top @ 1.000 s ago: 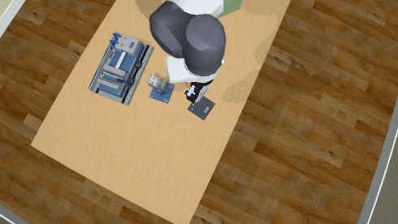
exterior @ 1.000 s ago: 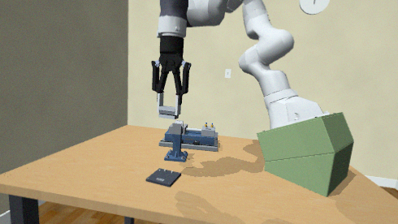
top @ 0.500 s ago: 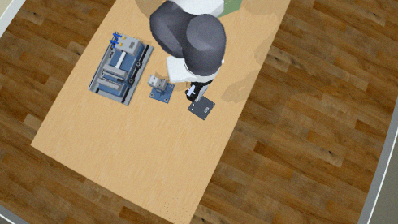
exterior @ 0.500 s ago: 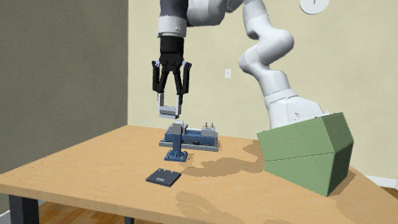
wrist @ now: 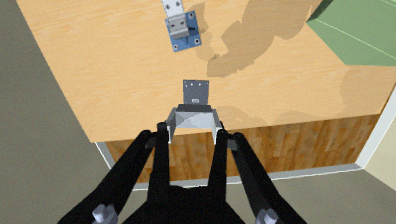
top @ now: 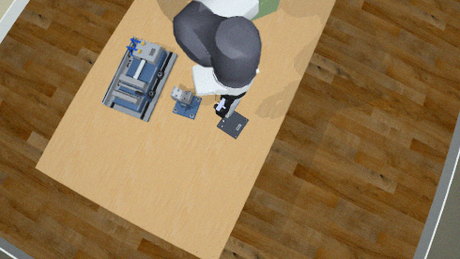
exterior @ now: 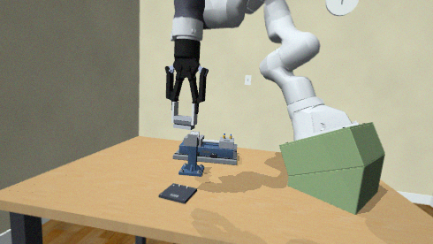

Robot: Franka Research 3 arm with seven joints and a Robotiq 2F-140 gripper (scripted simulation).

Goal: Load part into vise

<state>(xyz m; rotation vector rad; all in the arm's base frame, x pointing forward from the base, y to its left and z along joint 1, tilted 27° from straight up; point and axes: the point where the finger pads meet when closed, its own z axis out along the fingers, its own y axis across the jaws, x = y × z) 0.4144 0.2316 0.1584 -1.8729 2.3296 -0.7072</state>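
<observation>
My gripper (exterior: 185,120) (wrist: 194,114) is shut on the part (exterior: 184,119) (wrist: 194,120), a light grey block. It holds the part high in the air above the table, over the infeed plate. In the top view the arm hides most of the gripper and the part. The dark infeed plate (top: 233,125) (exterior: 178,193) (wrist: 196,92) lies bare on the table. The V-block (top: 184,99) (exterior: 191,163) (wrist: 179,27) stands on a blue base to its left. The vise (top: 139,79) (exterior: 212,150) stands open further left.
A green angular box (exterior: 336,165) (wrist: 355,30) stands on the table at the robot's base. The table edge (wrist: 240,145) runs below the gripper in the wrist view, with wooden floor around the table.
</observation>
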